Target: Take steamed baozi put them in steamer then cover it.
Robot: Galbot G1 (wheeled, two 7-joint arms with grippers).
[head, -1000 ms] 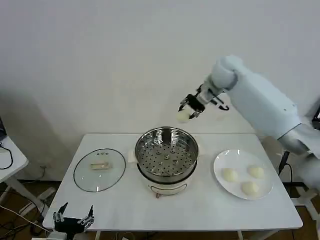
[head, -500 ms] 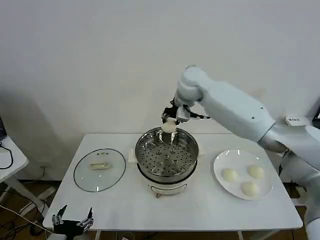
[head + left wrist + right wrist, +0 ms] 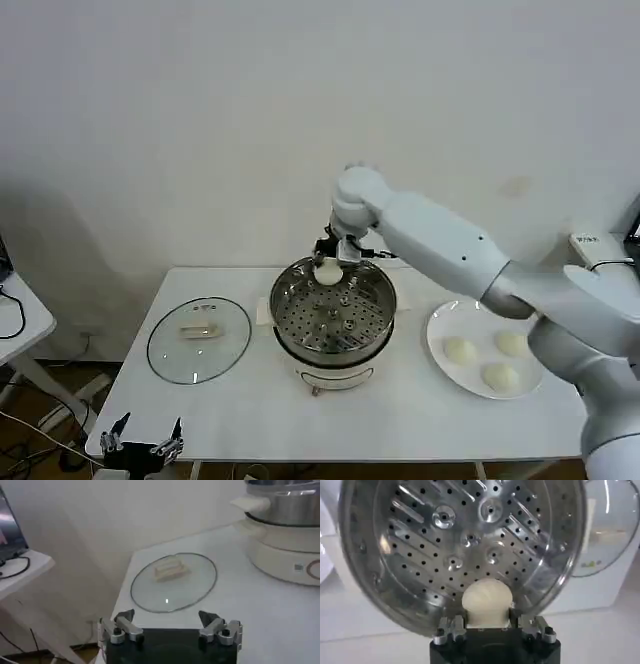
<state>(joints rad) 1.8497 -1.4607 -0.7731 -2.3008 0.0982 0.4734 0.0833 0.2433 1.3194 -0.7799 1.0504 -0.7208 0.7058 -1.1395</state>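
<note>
Head view: the left hand (image 3: 140, 447) hangs open and empty off the near left edge of the bench (image 3: 250, 415), the cover (image 3: 199, 339) lying beyond it. Right, three baozi (image 3: 460, 350) wait on the plate (image 3: 437, 365). Farther, the right hand (image 3: 490, 628) pinches a bun (image 3: 487, 601) by its sides over the steamer (image 3: 333, 310)'s far rim. It looks soft, light and easily dented.

One cream baozi (image 3: 327, 271) hangs above the empty steel steamer (image 3: 333, 310).
</note>
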